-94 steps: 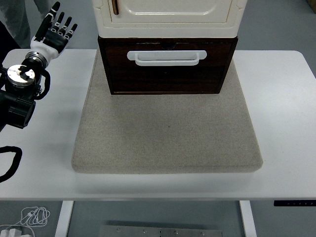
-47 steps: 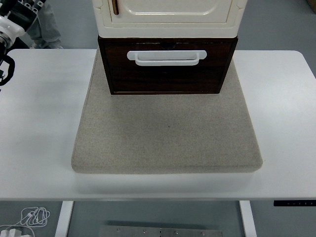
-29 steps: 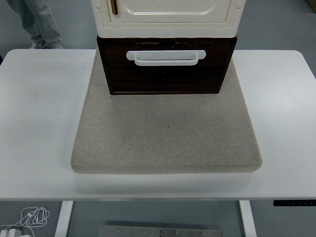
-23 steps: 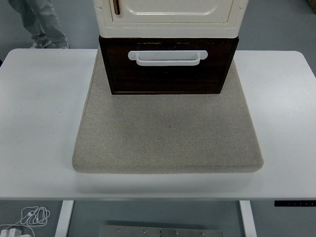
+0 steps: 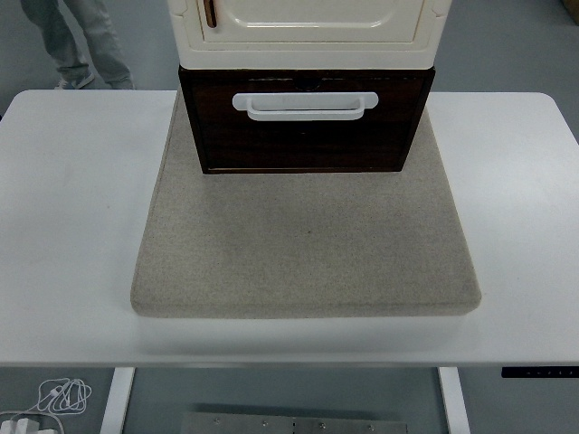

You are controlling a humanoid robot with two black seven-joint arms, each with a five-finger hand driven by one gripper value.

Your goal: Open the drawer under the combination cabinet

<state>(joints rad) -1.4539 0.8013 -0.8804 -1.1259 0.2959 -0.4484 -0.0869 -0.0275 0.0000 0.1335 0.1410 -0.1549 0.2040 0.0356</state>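
From my remote station, the head view shows the white table [image 5: 72,226] with a beige felt-like mat [image 5: 306,244] laid across its middle. At the far edge of the mat stands the combination cabinet [image 5: 308,27], its cream upper section carrying a panelled door with a narrow brown handle [image 5: 210,12] near the door's left side. Directly beneath the cream section sits the dark brown drawer [image 5: 303,136], its front facing me and roughly flush with the cream body above it. A white bar handle [image 5: 305,105] runs across the upper part of the drawer front. Neither of my robot hands appears anywhere over the table, so I cannot tell whether their fingers are spread, curled or holding anything. At the top left, behind the table, a person's legs [image 5: 77,41] in grey trousers stand on the floor. Below the table's near edge, at lower left, a coiled white cable [image 5: 56,395] lies on the floor.
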